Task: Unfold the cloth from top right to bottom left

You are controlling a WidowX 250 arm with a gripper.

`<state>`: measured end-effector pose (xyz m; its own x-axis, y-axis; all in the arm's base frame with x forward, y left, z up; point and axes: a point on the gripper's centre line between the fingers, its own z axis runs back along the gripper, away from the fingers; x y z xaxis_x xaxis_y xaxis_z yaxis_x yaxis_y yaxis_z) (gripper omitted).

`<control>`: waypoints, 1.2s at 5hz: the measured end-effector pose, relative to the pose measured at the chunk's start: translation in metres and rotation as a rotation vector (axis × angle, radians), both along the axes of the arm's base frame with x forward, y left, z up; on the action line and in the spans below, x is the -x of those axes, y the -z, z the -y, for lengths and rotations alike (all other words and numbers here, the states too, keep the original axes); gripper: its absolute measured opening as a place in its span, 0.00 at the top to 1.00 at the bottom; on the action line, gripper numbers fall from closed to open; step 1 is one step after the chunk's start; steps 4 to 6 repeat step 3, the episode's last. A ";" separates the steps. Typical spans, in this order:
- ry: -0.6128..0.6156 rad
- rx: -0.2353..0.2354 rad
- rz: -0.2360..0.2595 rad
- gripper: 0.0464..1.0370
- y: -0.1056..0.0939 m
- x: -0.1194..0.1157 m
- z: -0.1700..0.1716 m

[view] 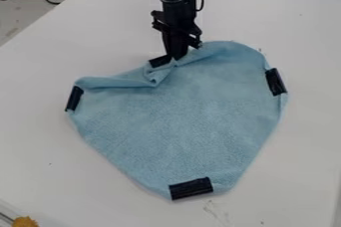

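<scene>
Light-blue cloth (pixel 183 121) mid-worktop (pixel 299 32), mostly spread, bunched near 12 o'clock. Black patches at 12, 2, 6, 9. Claw (pixel 176 56) at its 12 o'clock edge; can't tell opening or grip.

"Any words or numbers you can read from your end?"

"None that I can make out over my camera feed."

"What about a label, a brand or a sign?"

"No, nothing legible to me from here."
</scene>
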<state>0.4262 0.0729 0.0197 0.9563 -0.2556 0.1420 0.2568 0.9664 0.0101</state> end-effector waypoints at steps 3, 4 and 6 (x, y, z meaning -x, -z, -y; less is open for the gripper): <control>-0.009 -0.024 -0.001 0.03 0.000 -0.002 -0.005; -0.009 -0.024 -0.001 0.03 0.000 -0.002 -0.005; -0.009 -0.024 -0.001 0.03 0.000 -0.002 -0.005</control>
